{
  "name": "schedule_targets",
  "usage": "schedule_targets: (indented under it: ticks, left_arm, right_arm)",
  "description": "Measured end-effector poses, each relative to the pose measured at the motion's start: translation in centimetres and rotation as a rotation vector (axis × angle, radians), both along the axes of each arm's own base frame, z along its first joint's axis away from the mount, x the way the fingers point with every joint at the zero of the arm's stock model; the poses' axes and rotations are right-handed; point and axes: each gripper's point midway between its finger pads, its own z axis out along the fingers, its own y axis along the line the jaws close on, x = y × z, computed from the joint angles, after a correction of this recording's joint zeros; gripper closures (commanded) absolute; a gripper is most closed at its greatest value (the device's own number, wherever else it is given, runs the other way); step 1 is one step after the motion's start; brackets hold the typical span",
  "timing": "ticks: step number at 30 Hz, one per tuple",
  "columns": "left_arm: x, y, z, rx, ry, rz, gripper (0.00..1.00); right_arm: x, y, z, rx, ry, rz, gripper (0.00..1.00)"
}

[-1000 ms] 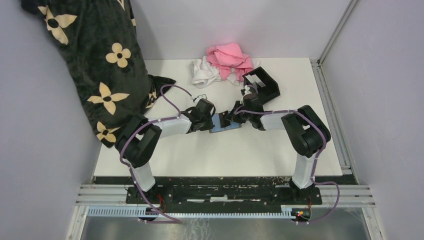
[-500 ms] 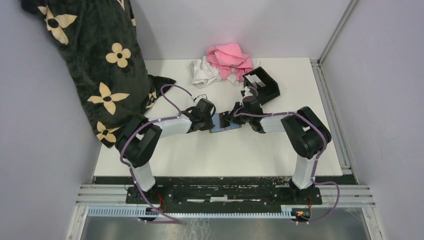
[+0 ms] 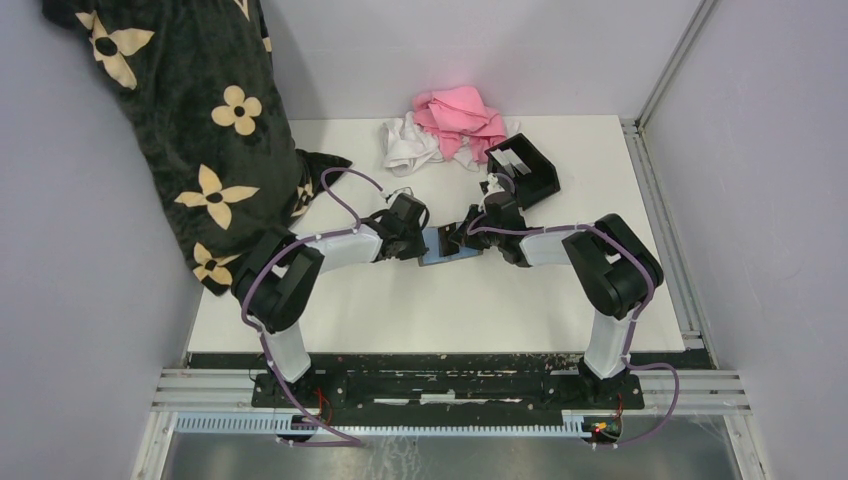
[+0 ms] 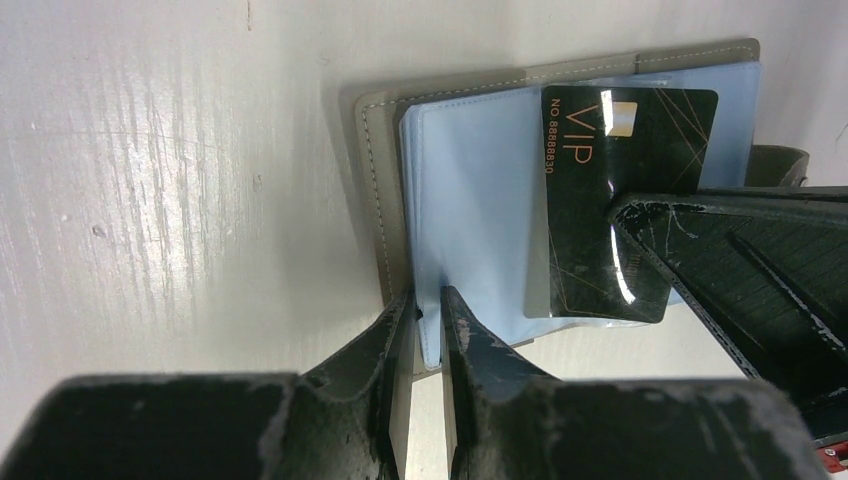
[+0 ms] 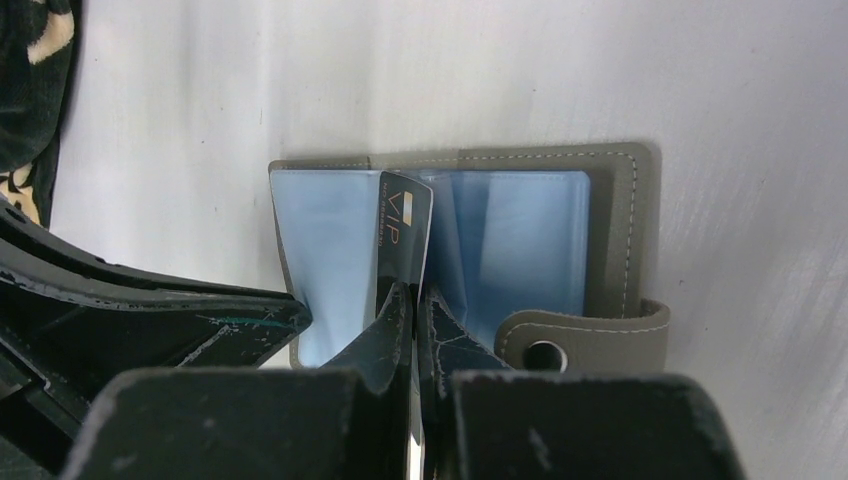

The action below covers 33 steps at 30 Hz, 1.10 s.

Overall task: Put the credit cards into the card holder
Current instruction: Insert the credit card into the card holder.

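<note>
While right claw [image 5: 413, 300] pinches black card [image 5: 405, 215], wallet [image 5: 615, 230] beneath.

A robotics lab test cell. The left arm [image 3: 285, 285] and the right arm [image 3: 610, 265], both black and white, stand bolted to a black base plate [image 3: 450, 385] at the near edge of a white table [image 3: 450, 310]. Plain pale grey panels close the bench in: a left wall [image 3: 80, 300], a far wall [image 3: 450, 50] and a right wall [image 3: 780, 200]. Aluminium rails [image 3: 710, 388] run along the near edge, and an aluminium post [image 3: 675, 60] rises at the far right corner. A black garment printed with cream flowers [image 3: 190, 110] fills the far left corner. A crumpled pink cloth [image 3: 460, 115] and a white cloth [image 3: 408, 145] lie at the far edge.
</note>
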Motion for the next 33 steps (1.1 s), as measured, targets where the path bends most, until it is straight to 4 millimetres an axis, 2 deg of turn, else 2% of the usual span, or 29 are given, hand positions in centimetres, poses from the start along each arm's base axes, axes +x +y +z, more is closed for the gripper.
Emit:
schedule_targets:
  ticks: [18, 33]
  left_arm:
    - [0.28, 0.22, -0.13, -0.07, 0.061, -0.01, 0.76]
    - [0.29, 0.25, -0.17, -0.083, 0.056, -0.009, 0.72]
  right_arm:
    - [-0.5, 0.0, -0.12, 0.0, 0.007, 0.016, 0.99]
    - [-0.43, 0.16, -0.12, -0.027, 0.022, 0.043, 0.99]
